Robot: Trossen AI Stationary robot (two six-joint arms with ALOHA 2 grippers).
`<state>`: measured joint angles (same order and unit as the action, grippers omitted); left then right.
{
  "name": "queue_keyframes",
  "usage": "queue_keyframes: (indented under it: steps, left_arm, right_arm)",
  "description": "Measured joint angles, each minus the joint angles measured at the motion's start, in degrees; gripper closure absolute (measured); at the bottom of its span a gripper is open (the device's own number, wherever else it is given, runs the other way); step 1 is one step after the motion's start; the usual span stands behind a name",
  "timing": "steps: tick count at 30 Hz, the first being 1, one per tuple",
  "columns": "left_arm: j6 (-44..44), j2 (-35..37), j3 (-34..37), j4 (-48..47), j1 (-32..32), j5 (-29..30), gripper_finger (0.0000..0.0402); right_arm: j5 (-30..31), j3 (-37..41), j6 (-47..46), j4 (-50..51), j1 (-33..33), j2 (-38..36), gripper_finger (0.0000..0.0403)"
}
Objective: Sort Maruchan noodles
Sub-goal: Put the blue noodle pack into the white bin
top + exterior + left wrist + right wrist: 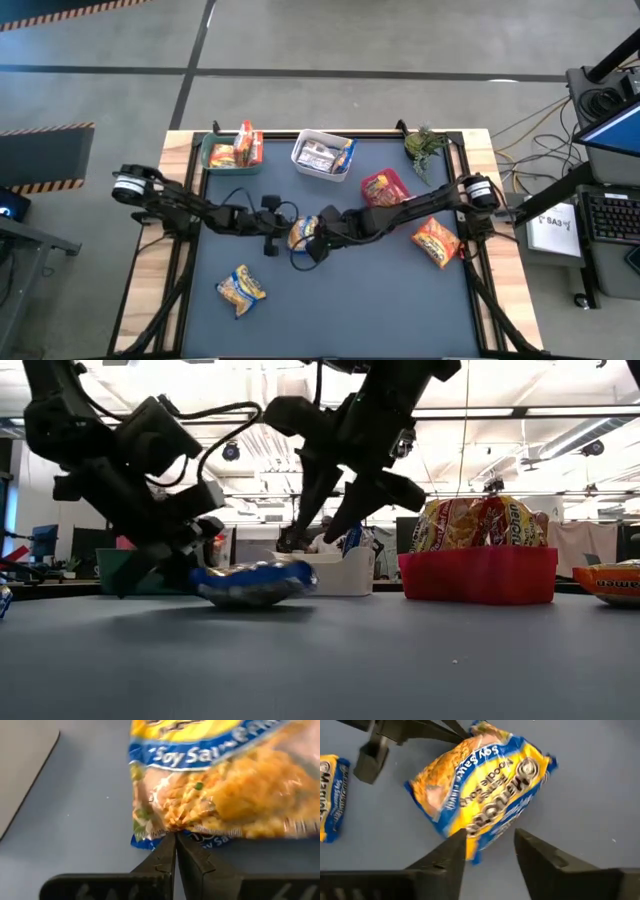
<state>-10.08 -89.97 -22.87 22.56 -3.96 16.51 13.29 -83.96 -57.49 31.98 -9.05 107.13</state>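
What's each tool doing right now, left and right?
Left tool: closed, pinching the edge of the blue-trimmed noodle packet.
Right tool: open, fingers either side of the same packet's other end, not clamped.

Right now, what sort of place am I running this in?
Probably a robotics lab or workshop: a bare concrete floor with striped hazard tape, a computer desk with trailing cables beside the table, and open-ceiling strip lights.

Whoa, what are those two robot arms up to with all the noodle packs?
They are sorting ramen packets into bins. Mid-table, the left gripper is pinched shut on the edge of a blue-trimmed soy sauce packet, while the right gripper stands open at its other side. Two more packets lie loose on the mat.
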Motion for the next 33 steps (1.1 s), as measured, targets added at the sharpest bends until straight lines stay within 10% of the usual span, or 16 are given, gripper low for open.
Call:
queue_keyframes:
  steps: [8, 22, 33]
  left_arm:
    - [0.30, -0.64, -0.24, -1.80, 1.13, -0.59, 0.0401]
    - [4.55, 21.15, 0.19, -16.57, 1.13, -12.29, 0.0402]
    - [2.59, 10.55, 0.30, -10.59, 1.13, -14.29, 0.0402]
  right_arm:
    - [-0.17, 2.52, -0.98, -1.39, 1.15, 0.02, 0.0153]
    - [-1.26, 2.76, -0.31, -2.56, 0.31, -0.09, 0.0142]
    - [-1.28, 8.20, -0.05, -16.84, 3.58, -0.13, 0.0142]
